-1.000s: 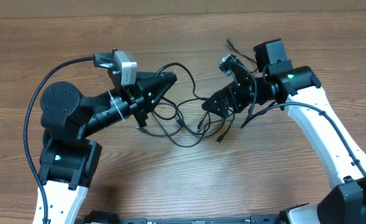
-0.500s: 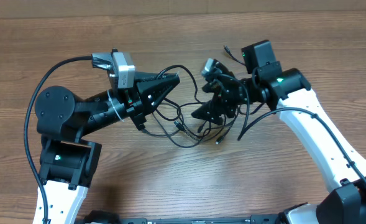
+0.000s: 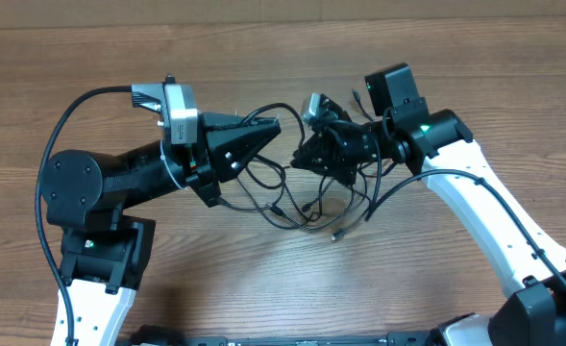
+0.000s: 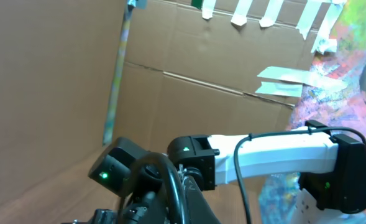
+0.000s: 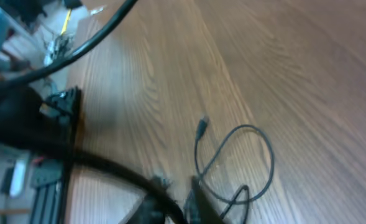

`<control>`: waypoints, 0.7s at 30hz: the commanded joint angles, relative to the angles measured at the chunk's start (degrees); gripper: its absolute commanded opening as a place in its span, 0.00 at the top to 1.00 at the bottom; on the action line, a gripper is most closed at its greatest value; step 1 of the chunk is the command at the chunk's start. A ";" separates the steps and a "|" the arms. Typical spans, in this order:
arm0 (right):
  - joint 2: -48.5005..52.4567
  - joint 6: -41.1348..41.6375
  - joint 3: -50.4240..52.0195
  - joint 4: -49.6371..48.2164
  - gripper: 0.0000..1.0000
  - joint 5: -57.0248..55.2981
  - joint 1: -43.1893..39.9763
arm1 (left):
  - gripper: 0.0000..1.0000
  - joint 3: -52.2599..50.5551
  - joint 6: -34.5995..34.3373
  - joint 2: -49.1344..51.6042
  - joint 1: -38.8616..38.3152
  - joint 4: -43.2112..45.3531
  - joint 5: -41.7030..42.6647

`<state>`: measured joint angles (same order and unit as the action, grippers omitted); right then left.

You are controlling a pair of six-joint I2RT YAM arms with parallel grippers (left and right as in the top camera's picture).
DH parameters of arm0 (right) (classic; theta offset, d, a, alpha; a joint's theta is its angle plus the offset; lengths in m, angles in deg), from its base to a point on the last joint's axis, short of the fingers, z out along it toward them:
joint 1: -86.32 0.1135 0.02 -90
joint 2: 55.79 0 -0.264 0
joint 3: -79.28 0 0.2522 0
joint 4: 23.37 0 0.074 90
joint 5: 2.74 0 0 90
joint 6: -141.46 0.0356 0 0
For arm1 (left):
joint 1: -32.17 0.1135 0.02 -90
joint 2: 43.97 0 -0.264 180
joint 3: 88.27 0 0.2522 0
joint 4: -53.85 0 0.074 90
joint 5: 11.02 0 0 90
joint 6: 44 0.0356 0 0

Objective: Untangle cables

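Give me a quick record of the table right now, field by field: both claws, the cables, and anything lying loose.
left claw: shut, seemingly on a strand that arcs up from its tip
right claw: shut, at the tangle's right edge; whether it pinches a strand cannot be told
cables: thin black cords, looped together between the two claws, mostly lying on the table
plug end: free, on the wood in front of the tangle
task state: not yet untangled

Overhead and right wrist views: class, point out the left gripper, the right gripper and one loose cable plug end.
left gripper (image 3: 274, 123), overhead view, its closed fingertips.
right gripper (image 3: 298, 161), overhead view, its closed fingertips.
cable plug end (image 5: 202, 125), right wrist view, the plug itself.
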<state>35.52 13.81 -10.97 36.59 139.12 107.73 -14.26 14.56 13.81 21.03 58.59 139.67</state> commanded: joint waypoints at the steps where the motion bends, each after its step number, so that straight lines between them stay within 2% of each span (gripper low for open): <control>1: 0.37 -0.13 0.31 1.14 0.96 2.21 0.00 | 0.96 0.72 -0.96 -0.68 0.26 1.14 0.85; 5: 0.35 1.11 0.31 2.38 0.96 2.29 0.00 | 0.96 0.72 -0.90 -0.68 0.28 1.51 0.39; 8: 0.33 7.69 0.26 1.81 0.96 2.32 -0.07 | 0.96 0.72 0.00 -0.48 0.35 0.98 0.42; 11: 0.33 16.74 -0.28 0.31 0.96 3.41 -0.70 | 0.96 0.72 3.91 -0.42 0.68 -2.14 0.20; 15: 0.33 24.87 -2.78 -1.16 0.96 8.55 -2.75 | 0.96 0.72 5.75 -0.42 2.78 -10.19 -1.84; 21: 0.33 28.98 -8.04 -1.11 0.96 9.97 -6.71 | 0.96 0.72 5.79 -0.39 5.77 -25.27 -7.13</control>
<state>35.78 37.77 -15.01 35.95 146.24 102.79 -14.13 19.13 13.81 25.84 35.75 135.99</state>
